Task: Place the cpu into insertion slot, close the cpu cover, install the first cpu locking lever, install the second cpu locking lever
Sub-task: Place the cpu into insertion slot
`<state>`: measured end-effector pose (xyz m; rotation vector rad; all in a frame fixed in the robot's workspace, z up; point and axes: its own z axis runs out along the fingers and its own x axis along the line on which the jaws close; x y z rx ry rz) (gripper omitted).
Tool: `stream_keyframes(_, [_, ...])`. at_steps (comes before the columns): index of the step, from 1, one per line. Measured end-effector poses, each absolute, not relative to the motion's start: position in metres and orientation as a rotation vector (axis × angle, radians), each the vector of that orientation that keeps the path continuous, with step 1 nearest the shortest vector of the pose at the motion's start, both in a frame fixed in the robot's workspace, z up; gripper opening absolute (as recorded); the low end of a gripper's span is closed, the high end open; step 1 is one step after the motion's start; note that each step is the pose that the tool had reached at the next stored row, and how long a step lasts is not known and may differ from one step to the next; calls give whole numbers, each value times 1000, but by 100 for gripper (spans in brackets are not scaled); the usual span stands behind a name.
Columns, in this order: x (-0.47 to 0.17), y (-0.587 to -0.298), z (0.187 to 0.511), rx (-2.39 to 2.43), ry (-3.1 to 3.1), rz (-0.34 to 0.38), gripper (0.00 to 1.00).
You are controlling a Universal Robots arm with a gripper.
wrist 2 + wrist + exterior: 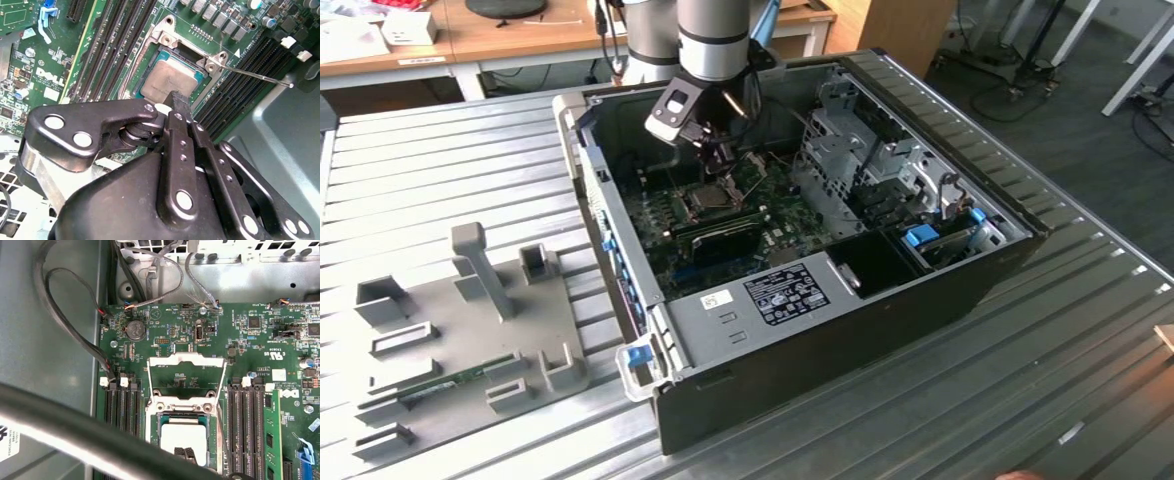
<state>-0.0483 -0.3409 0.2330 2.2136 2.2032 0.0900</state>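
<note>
The cpu (171, 80) (183, 434) lies flat in the insertion slot (150, 75) (159, 430) on the green board, dull silver top up. The cpu cover (185, 360) is swung open and lies back beyond the slot's hinge edge. My gripper (176, 100) (184, 452) hangs just over the cpu's near edge, fingers together with nothing between them. A thin locking lever (260, 77) sticks out from the slot's corner, unlatched. In the exterior view my gripper (716, 160) reaches down into the case above the slot (707, 202).
Black memory slots (107, 45) (122, 405) flank the socket on both sides. Cables (60, 325) run along the case wall. A drive cage (867, 150) and the case walls (607, 230) enclose the board. A grey fixture plate (467, 320) lies on the table beside the case.
</note>
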Motion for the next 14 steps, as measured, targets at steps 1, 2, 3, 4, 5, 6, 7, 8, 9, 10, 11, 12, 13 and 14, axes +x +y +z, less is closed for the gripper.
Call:
stream_keyframes(1, [-48, -341, 233, 2214, 2203, 90, 10])
stream_keyframes(2, [-48, -341, 234, 2213, 2203, 89, 10])
stream_keyframes(3, [-48, -341, 234, 2213, 2203, 89, 10])
stream_keyframes(4, [-48, -341, 235, 2214, 2203, 90, 10])
stream_keyframes(5, [-48, -341, 235, 2214, 2203, 90, 10])
stream_keyframes(6, [-48, -341, 235, 2214, 2203, 90, 10])
stream_keyframes(7, [-48, -341, 235, 2214, 2203, 90, 10])
stream_keyframes(8, [-48, -341, 235, 2214, 2203, 90, 10])
stream_keyframes(9, [-48, -341, 235, 2214, 2203, 90, 10])
stream_keyframes(10, [-48, -341, 235, 2214, 2203, 90, 10])
stream_keyframes(11, [-48, -341, 235, 2214, 2203, 90, 10])
stream_keyframes(12, [-48, -341, 235, 2214, 2203, 90, 10])
stream_keyframes(13, [-48, -341, 235, 2213, 2203, 90, 10])
stream_keyframes(14, [-48, -341, 235, 2214, 2203, 90, 10])
